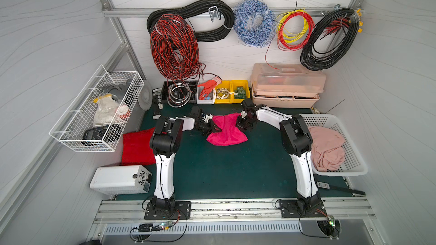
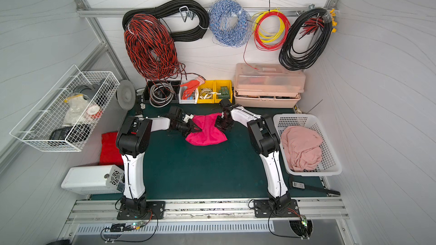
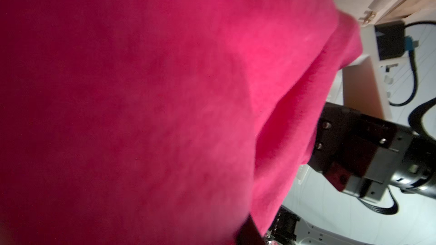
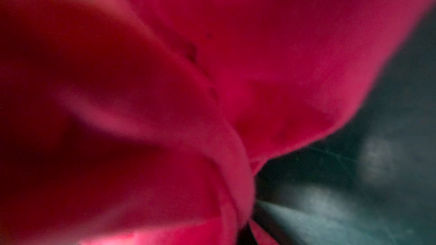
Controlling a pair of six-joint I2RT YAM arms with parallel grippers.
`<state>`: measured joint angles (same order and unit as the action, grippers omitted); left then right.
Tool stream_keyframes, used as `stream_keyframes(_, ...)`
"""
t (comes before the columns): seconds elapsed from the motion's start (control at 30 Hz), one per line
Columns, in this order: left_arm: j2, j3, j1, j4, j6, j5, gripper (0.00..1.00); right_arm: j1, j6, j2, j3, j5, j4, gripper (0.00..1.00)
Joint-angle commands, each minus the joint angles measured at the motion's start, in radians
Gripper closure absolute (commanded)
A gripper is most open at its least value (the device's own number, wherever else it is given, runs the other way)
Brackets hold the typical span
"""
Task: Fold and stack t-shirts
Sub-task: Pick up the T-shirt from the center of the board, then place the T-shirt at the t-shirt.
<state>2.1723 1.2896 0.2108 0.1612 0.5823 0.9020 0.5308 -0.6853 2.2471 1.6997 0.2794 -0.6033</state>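
The magenta-pink t-shirt (image 1: pixel 226 133) (image 2: pixel 206 131) is bunched and stretched between my two grippers over the green mat (image 1: pixel 224 173), and its lower part droops toward the mat. My left gripper (image 1: pixel 215 128) (image 2: pixel 197 128) is shut on its left edge. My right gripper (image 1: pixel 240 124) (image 2: pixel 219 124) is shut on its right edge. Pink cloth (image 3: pixel 165 90) fills the left wrist view, with one dark finger (image 3: pixel 247 234) showing at its edge. Blurred folds of the shirt (image 4: pixel 259 67) cover the jaws in the right wrist view. The red t-shirt (image 1: pixel 136 147) lies folded at the mat's left edge.
A white plastic basket (image 1: pixel 354 161) at the right holds a pale pink cloth (image 1: pixel 326 149). A wire basket (image 1: pixel 70 137) hangs on the left wall, with a white box unit (image 1: pixel 118 180) below it. Small bins (image 1: pixel 224 91) and a toolbox (image 1: pixel 286 83) line the back.
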Motion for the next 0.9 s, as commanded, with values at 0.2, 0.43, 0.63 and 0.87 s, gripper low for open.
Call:
stream_keyframes(0.2, -0.124, 0.078, 0.025, 0.487, -0.114, -0.515, 1.0, 0.014, 0.037, -0.019, -0.129, -0.092, -0.109, 1.0)
stream_keyframes(0.43, -0.293, 0.376, 0.025, 0.982, -0.256, -1.0, 1.0, 0.003, 0.049, -0.208, -0.327, -0.096, -0.093, 1.0)
stream_keyframes(0.63, -0.318, 0.524, 0.023, 1.219, -0.314, -1.264, 1.0, 0.017, 0.05, -0.361, -0.497, -0.095, -0.095, 1.0)
stream_keyframes(0.87, -0.382, 0.447, -0.061, 1.249, -0.362, -1.305, 1.0, 0.015, 0.097, -0.497, -0.64, -0.125, -0.151, 1.0)
